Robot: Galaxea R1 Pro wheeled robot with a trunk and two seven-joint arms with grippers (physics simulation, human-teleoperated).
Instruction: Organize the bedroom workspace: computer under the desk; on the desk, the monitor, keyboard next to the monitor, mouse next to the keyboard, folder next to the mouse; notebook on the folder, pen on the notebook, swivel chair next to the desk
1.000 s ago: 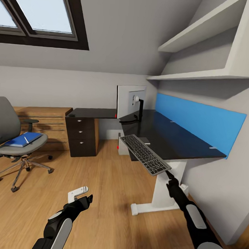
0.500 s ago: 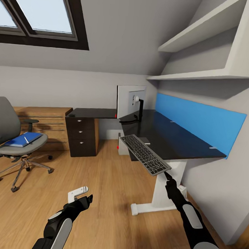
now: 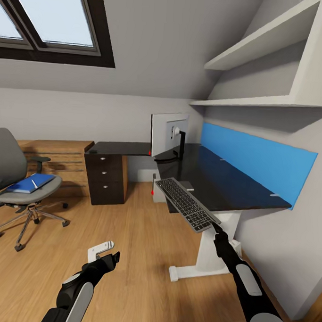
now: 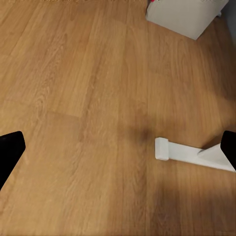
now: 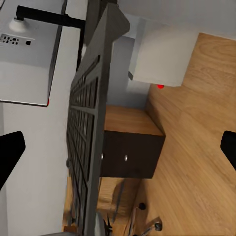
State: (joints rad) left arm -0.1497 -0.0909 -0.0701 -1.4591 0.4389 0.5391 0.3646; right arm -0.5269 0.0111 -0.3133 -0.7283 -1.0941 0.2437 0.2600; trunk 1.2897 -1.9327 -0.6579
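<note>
My right gripper is open around the near end of the silver-framed keyboard, which hangs tilted in the air just off the front edge of the black desk; the keyboard appears edge-on. The monitor stands on the desk corner, its back toward me. Under the desk sits the grey computer. Far left, the swivel chair carries the blue folder with the white pen on it. My left gripper is open and low over the floor. Mouse and notebook are not identifiable.
A dark drawer unit stands under the desk's left wing, with a light-wood chest behind the chair. A blue wall panel and white shelves line the right wall. The desk's white leg and foot stand before my right arm.
The whole view has shifted slightly, so the camera moved. The keyboard is between the open fingers of my right gripper and sits a little lower against the desk edge. The left arm holds its pose.
</note>
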